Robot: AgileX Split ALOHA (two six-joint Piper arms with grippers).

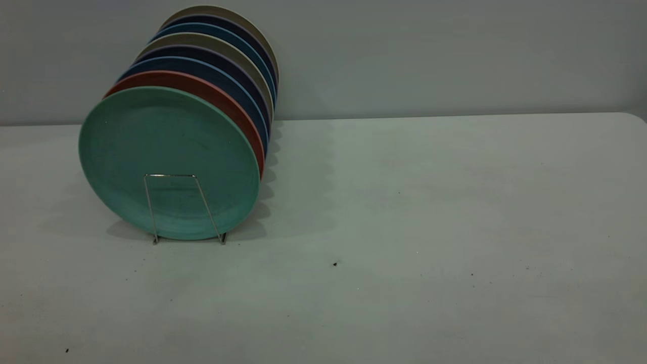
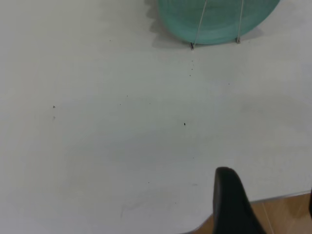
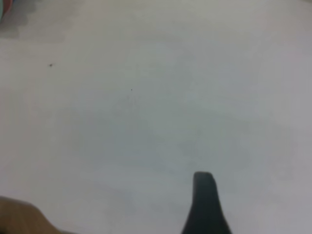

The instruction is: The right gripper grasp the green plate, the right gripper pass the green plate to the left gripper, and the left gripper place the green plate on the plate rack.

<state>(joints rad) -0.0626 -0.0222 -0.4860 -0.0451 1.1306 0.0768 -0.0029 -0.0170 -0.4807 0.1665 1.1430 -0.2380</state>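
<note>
A salmon-pink plate (image 1: 230, 108) and dark blue plates (image 1: 232, 83) stand upright on the table (image 1: 429, 212).

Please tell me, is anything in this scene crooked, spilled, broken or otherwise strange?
Nothing stands out. The green plate stands on edge at the front of the rack, with the other plates lined up behind it. None has fallen. Only a few dark specks lie on the table.

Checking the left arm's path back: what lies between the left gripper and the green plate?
Bare table, with only tiny dark specks, separates the left gripper from the green plate standing in the plate rack, as the left wrist view shows.
</note>
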